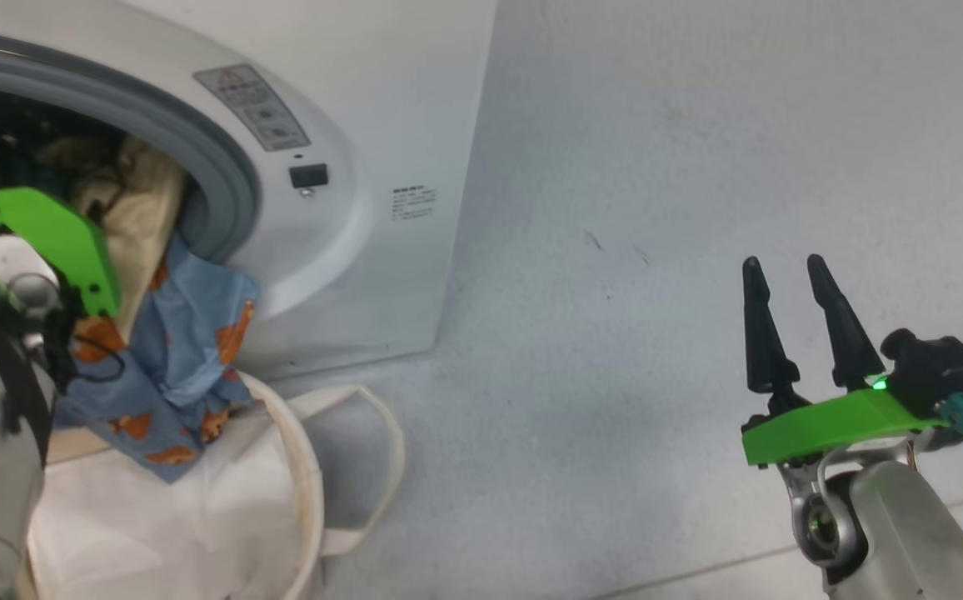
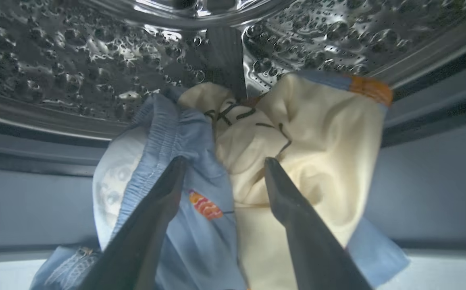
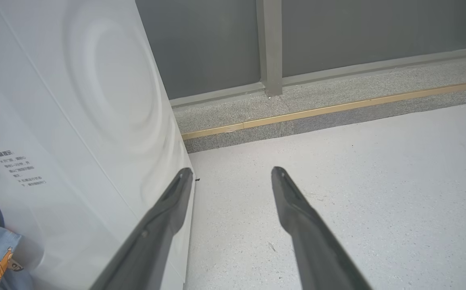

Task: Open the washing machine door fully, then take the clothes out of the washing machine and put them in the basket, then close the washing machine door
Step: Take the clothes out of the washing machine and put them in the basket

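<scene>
The clothes [image 1: 190, 333] hang out of the washing machine [image 1: 348, 250] opening. A cream piece lies in the opening, across the grey gasket [image 1: 223, 175]. The blue fabric with orange bears drapes down the machine front, and its lower end lies over the rim of the basket [image 1: 306, 483]. The basket stands on the floor [image 1: 615, 375], close against the machine front below the opening. One loop handle lies flat on the floor beside it.

In the left wrist view, the left gripper [image 2: 225, 160] points into the perforated drum [image 2: 96, 60]. Its fingers are spread apart. The left finger lies against the blue fabric and the right finger against the cream piece, with a fold of both between them. The jaws do not pinch the fabric. In the head view, the left arm's green bracket [image 1: 40, 233] sits at the opening and the fingers are hidden.

The right gripper [image 1: 783, 262] hangs over bare floor, well apart from the machine and basket. Its fingers are spread and hold nothing. In the right wrist view it points past the machine's side panel toward a grey wall [image 3: 338, 32].
</scene>
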`<state>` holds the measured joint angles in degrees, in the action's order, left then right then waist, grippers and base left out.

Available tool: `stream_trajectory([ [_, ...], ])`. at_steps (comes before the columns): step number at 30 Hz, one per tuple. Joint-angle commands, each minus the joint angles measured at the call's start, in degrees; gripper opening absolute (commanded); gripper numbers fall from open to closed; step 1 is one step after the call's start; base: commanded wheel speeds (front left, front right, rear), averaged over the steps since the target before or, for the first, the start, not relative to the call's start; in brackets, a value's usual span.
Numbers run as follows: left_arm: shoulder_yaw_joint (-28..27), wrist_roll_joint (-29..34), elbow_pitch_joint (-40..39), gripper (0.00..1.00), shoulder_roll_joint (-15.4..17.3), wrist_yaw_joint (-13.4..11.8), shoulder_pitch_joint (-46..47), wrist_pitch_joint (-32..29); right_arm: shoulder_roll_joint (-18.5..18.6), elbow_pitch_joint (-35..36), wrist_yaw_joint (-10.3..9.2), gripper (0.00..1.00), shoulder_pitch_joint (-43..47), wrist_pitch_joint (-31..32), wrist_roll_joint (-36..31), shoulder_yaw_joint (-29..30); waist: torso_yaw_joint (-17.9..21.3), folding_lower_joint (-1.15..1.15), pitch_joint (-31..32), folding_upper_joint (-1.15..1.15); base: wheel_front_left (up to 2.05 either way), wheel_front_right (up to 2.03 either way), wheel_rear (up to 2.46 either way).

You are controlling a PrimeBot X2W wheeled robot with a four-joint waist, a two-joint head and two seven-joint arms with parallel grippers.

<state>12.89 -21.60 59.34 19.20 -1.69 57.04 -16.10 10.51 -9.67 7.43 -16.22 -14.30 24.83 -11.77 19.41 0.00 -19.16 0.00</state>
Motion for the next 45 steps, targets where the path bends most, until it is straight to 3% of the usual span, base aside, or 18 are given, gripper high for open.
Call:
stream_trajectory([
  [1,-1.17,0.54,-0.43,1.00,2.70,-0.76,2.44,-0.54,-0.08,2.10,0.06,1.00,-1.10,-0.70,0.50,-0.47,0.67,0.00,-1.40,0.00,0.00,0.00,0.00],
  [5,-0.44,1.20,4.49,1.00,2.44,-2.73,6.14,-3.32,-0.18,2.65,0.06,1.00,-1.59,-0.70,0.53,0.09,0.53,0.00,-3.57,0.00,0.00,0.00,0.00],
  [12,-0.32,0.30,9.72,0.98,1.49,-2.13,9.31,-3.99,-0.30,3.19,0.06,1.00,-2.42,-0.70,0.52,0.26,-0.11,0.00,-5.86,0.00,0.00,0.00,0.00],
  [13,-0.09,0.38,10.08,0.63,1.39,-1.82,9.34,-3.45,-0.34,3.23,0.06,1.00,-2.50,-0.70,0.53,0.26,-0.17,0.00,-5.96,0.00,0.00,0.00,0.00],
  [14,-0.01,0.27,10.54,0.00,1.21,-1.48,9.26,-3.21,-0.36,3.25,0.06,1.00,-2.55,-0.70,0.52,0.29,-0.25,0.00,-6.02,0.00,0.00,0.00,0.00],
  [20,0.12,-0.43,11.59,0.00,0.46,0.46,8.64,1.58,-0.33,3.02,0.06,1.00,-2.39,-0.70,0.37,0.41,-1.11,0.00,-5.34,0.00,0.00,0.00,0.00],
  [25,-0.80,-1.82,10.97,0.00,-0.03,2.66,7.36,10.24,-0.14,2.70,0.06,1.00,-1.80,-0.70,0.24,0.56,-2.26,0.00,-3.54,0.00,0.00,0.00,0.00],
  [35,-1.10,-2.68,8.35,0.00,-2.28,4.05,2.12,26.63,0.62,1.61,0.06,1.00,0.61,-0.70,-0.08,0.39,-5.52,0.00,2.37,0.00,0.00,0.00,0.00],
  [40,-1.49,-3.77,3.84,0.00,-3.42,5.80,-3.51,30.10,1.15,0.99,0.06,1.00,2.26,-0.70,-0.22,0.22,-7.47,0.00,5.62,0.00,0.00,0.00,0.00],
  [45,-2.12,-3.47,-6.61,0.00,-2.98,4.06,-11.77,30.95,1.65,0.53,0.06,1.00,3.75,-0.70,-0.37,-0.06,-9.37,0.00,8.29,0.00,0.00,0.00,0.00],
])
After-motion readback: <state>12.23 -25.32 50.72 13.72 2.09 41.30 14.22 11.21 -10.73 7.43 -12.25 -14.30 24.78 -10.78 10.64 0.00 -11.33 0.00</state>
